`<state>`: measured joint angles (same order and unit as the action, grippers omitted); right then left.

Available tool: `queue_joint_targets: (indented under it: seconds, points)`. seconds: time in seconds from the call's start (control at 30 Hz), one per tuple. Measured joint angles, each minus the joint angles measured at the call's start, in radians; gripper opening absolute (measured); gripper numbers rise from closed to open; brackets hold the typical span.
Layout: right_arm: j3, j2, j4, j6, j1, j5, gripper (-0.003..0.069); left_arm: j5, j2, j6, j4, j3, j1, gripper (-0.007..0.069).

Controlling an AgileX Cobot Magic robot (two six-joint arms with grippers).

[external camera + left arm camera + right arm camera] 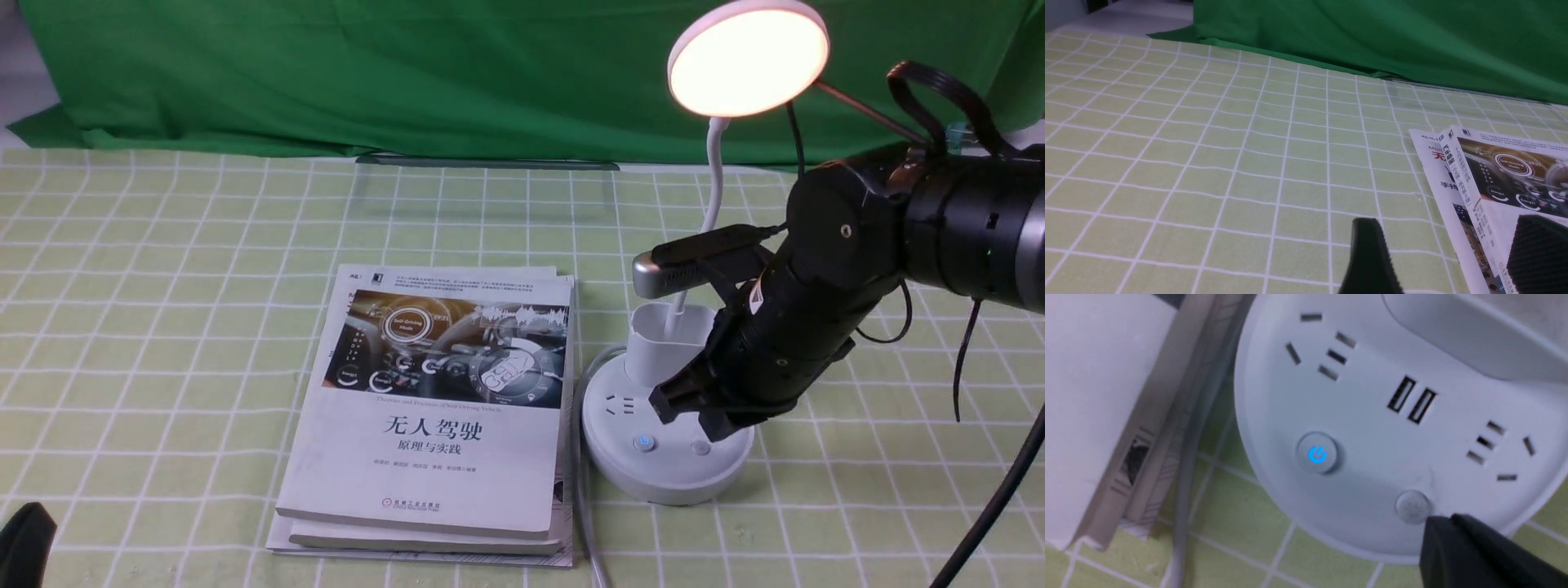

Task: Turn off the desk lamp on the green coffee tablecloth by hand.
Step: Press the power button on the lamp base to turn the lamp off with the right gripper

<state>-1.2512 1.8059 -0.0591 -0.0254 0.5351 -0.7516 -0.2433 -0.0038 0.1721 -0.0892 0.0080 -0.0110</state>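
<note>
The desk lamp stands on the green coffee tablecloth (163, 269), its round head (747, 57) glowing warm white. Its round base (665, 469) carries sockets, a blue-lit power button (1317, 454) and a plain grey button (1412, 506). My right gripper (717, 426), the hand, is shut with nothing in it and angles down over the base. In the right wrist view its tip (1439, 522) sits at the edge of the grey button; whether it touches is unclear. My left gripper (1449, 261) is open and empty, low over the cloth beside the books.
A stack of books (441, 425) lies just left of the lamp base, with the lamp's grey cable (584, 498) running between them. A white cup holder (665, 343) rises from the base behind the gripper. A dark green drape (367, 73) hangs at the back.
</note>
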Motion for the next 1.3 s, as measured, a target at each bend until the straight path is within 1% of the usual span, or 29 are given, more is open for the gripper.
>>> queue_joint_targets:
  seconds: [0.5,0.73,1.0,1.3]
  points:
    - [-0.049,0.111,-0.021,-0.015,0.001,-0.011,0.0044,0.0,0.0,0.0,0.0,0.0,0.0,0.041]
    - [-0.047,0.094,-0.02,-0.015,0.001,-0.012,0.0045,0.0,0.0,0.0,0.0,0.0,0.0,0.041]
    - [-0.036,0.014,-0.02,-0.015,0.001,-0.004,0.0045,0.0,0.0,0.0,0.0,0.0,0.0,0.041]
    - [-0.026,0.05,-0.02,-0.015,0.001,-0.004,0.0045,0.0,0.0,0.0,0.0,0.0,0.0,0.041]
